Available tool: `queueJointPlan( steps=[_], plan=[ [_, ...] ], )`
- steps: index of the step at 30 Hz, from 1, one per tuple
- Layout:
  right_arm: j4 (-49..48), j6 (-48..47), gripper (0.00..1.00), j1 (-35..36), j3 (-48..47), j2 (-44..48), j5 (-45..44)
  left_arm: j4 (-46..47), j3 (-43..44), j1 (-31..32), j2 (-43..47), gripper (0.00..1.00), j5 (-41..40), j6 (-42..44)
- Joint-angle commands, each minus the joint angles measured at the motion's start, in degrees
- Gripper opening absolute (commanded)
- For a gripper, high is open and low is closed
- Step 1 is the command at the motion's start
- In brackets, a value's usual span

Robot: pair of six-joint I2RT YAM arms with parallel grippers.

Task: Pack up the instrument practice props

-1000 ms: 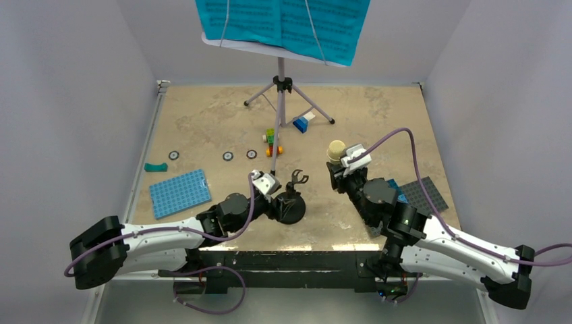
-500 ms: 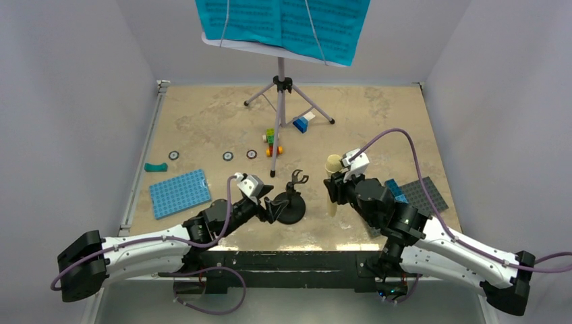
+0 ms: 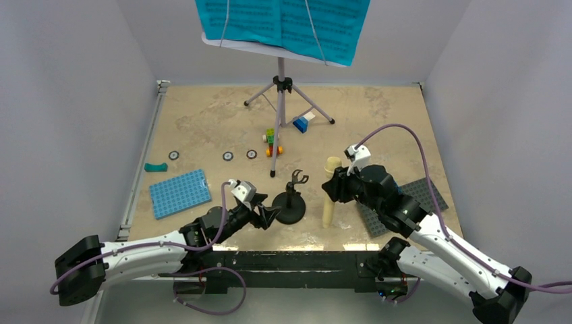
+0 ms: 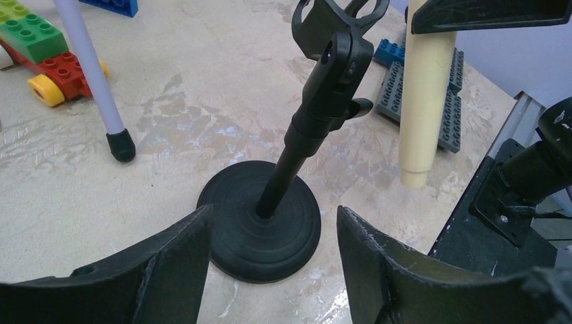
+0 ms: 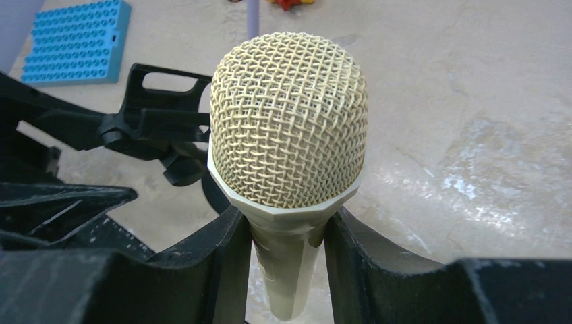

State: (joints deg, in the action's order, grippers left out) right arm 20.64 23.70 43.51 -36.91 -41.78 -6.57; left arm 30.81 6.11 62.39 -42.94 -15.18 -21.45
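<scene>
Now the cream toy microphone (image 5: 289, 115) is gripped upright below its mesh head by the right gripper (image 5: 287, 233), just beside the black mic stand (image 4: 317, 115) on the counter (image 3: 202, 115); the left gripper (image 4: 273, 223) is held open, jaws flanking the stand's round base

Tops of teal sheet-music pages (image 3: 283, 23) off-frame.
</scene>
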Motion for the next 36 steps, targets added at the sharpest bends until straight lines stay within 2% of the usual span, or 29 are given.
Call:
queueJointPlan(
  steps=[1,6,8,12,14,16,19,21,25,29,36],
  plan=[
    [-0.69,2.78,0.0,-1.14,-2.72,-1.81,8.36,8.37,0.36,0.28,-5.41,0.7,1.61,1.16],
    [-0.48,4.06,0.0,-2.9,-2.16,-4.22,12.35,13.66,1.16,0.28,-11.08,0.7,2.47,2.7],
    [-0.45,4.77,0.0,-3.2,-1.87,-3.8,12.7,10.55,2.55,0.28,-10.08,0.7,2.84,2.85],
    [-0.56,5.22,0.0,-4.19,-2.08,-1.38,16.91,2.17,0.99,0.28,0.96,0.71,2.83,0.14],
    [-2.24,4.5,0.0,-4.72,-2.46,-0.44,24.25,-4.41,0.99,0.16,8.61,0.74,4.27,-2.48],
    [-2.56,3.11,0.0,-4.75,-3.94,0.2,31.6,-8.31,1.01,0.05,16.48,0.76,9.11,-4.38],
    [-1.04,0.96,0.0,-4.66,-7.73,1.53,35.97,-12.29,2.07,0.0,24.92,0.91,13.49,-9.01],
    [0.15,0.3,0.0,-4.66,-10.84,1.65,38.04,-15.8,4.43,-0.07,27.14,0.96,15.7,-11.46],
    [-1.36,0.66,0.0,-4.66,-16.91,-0.79,46.14,-19.95,11.71,-0.25,23.39,0.99,26.8,-12.31],
    [-4.26,2.17,0.0,-3.94,-22.52,-5.25,49.12,-23.42,20.23,-0.25,15.99,0.99,34.91,-11.17],
    [-8.17,3.7,0.0,2.36,-29.13,-12.74,45.47,-17.57,24.12,-0.25,12.46,1.0,37.1,-8.56]
  ],
)
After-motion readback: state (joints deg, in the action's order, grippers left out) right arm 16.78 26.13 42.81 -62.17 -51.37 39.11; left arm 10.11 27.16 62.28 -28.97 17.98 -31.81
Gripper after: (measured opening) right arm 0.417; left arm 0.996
